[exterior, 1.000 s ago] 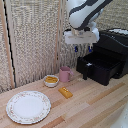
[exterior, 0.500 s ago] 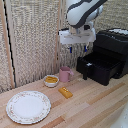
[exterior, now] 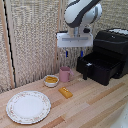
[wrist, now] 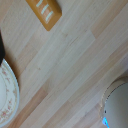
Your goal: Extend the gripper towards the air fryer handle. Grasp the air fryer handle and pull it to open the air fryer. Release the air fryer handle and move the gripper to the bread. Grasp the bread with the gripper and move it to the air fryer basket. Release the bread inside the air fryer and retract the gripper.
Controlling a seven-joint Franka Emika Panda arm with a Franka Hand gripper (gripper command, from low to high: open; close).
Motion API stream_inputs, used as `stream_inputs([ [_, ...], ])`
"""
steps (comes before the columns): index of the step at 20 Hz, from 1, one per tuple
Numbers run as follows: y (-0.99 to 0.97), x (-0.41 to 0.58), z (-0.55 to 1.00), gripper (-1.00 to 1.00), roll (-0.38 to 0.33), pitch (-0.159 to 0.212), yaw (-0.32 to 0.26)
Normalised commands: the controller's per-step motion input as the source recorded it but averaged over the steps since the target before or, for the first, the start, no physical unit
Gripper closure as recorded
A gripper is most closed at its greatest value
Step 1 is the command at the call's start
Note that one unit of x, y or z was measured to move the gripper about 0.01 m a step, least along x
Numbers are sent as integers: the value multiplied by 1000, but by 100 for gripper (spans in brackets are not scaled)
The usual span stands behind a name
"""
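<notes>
The wooden table (exterior: 100,107) carries all the things. The air fryer (exterior: 112,47), a glossy black box, stands on it at the exterior view's right. Its air fryer basket (exterior: 100,67) is pulled out toward the exterior view's left, so the inside of the drawer is open from above. The air fryer handle (exterior: 85,71) juts from the front panel of the drawer.

The white robot arm (exterior: 80,15) hangs from above, and its tool (exterior: 73,54) hovers in the air over the pink mug (exterior: 65,74), just beside the open drawer and apart from the handle. The two dark-blue fingers (exterior: 65,54) point down with a gap between them, and they grip nothing: the tool is released.

A large round plate (exterior: 27,106) with a patterned rim lies at the exterior view's left, near the front edge of the table. A small white bowl (exterior: 51,80) with yellow pieces in it stands just beside the mug.

The bread (exterior: 65,92), a flat golden-orange slab, lies on the table in front of the mug and the bowl, between the plate and the air fryer, well apart from the basket. In the wrist view the bread (wrist: 45,12) has three pale stripes on its top.
</notes>
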Motion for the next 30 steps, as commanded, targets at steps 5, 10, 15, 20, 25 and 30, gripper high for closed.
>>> stream_inputs([
  [5, 331, -364, -402, -100, -3, 87, 183],
  [10, 59, -286, -367, -100, -30, 83, 285],
  [15, -6, -118, -412, -100, -14, 24, 313],
  [20, -9, 17, -498, -100, 0, -14, 307],
  [25, -19, 76, -440, -100, 0, -75, 258],
  [30, -1, 88, -322, -100, 0, -82, 216],
])
